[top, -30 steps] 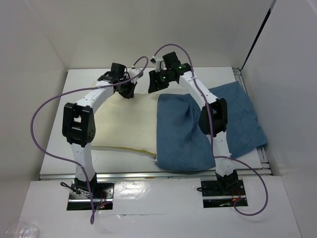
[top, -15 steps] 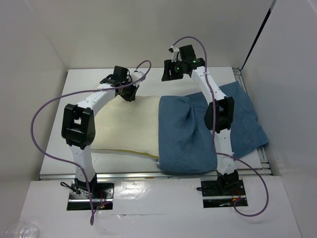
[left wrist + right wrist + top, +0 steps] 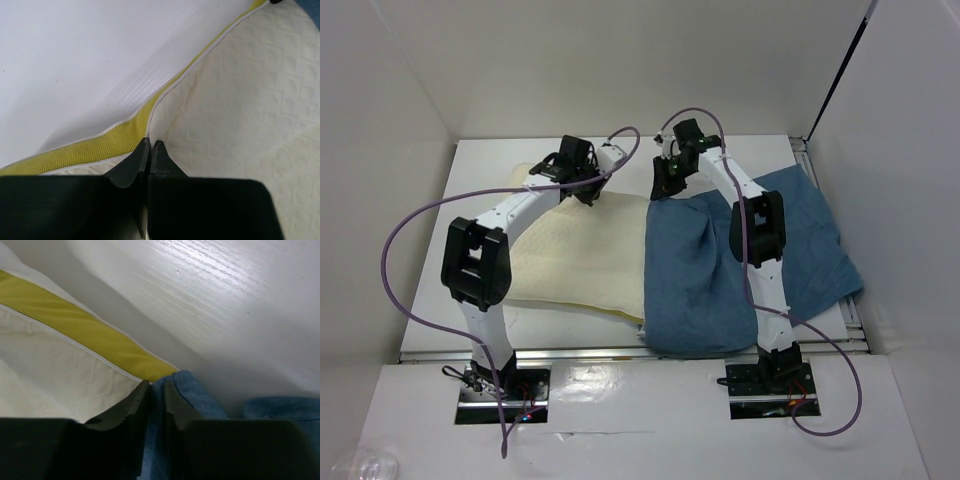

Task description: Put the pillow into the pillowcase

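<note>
Pillow [image 3: 580,250] partly inside pillowcase [image 3: 695,270].

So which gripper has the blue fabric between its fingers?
The right gripper: it is shut on the edge of the pillowcase. The left gripper is shut at the yellow seam of the pillow.

Both arms arch forward from their bases, wrists bent downward at the far side. Left gripper [image 3: 150,146]: fingers pressed together. Right gripper [image 3: 156,386]: fingers pinched on a fold of pillowcase [image 3: 192,392].

The pillow [image 3: 240,100] is quilted matt cloth, the pillowcase [image 3: 700,270] plain soft cloth.
</note>
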Robot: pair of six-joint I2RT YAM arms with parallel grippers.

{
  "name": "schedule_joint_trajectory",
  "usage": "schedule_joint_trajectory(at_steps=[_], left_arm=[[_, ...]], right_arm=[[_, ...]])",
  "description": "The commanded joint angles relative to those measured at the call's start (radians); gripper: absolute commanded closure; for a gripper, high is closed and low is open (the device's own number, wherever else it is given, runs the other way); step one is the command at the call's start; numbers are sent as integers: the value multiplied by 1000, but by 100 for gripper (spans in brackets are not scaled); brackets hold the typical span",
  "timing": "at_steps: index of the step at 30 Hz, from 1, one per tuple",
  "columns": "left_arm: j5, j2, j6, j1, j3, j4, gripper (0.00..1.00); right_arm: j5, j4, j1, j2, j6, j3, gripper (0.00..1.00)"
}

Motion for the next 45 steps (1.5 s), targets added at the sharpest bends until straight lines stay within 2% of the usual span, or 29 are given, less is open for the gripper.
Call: schedule_joint_trajectory(at_steps=[1,4,14,23,35,36,42,45], left_arm=[[-29,-67,29,-12,5,96,100],[-29,-76,29,-12,5,105,100],[-29,-67,39,-30,5,125,100],[-29,-67,30,-41,15,135,100],[-40,-134,30,-41,-41,153,100],[-40,-134,39,-41,-41,153,100],[-49,-153,39,-41,-61,173,100],[-49,-153,49,-41,-61,173,100]], right_arm=[[-62,-43,1,-32,-22,-23,79],[-118,-43,10,-41,-33,-36,100],[-334,-33,113,-32,38,226,100],[-369,36,174,-27,85,248,100],[-173,-30,96,-45,1,130,100],[-123,-39,87,-45,-10,113,100],[96,-19,67,-81,38,78,100],[121,7,44,-81,73,78,100]])
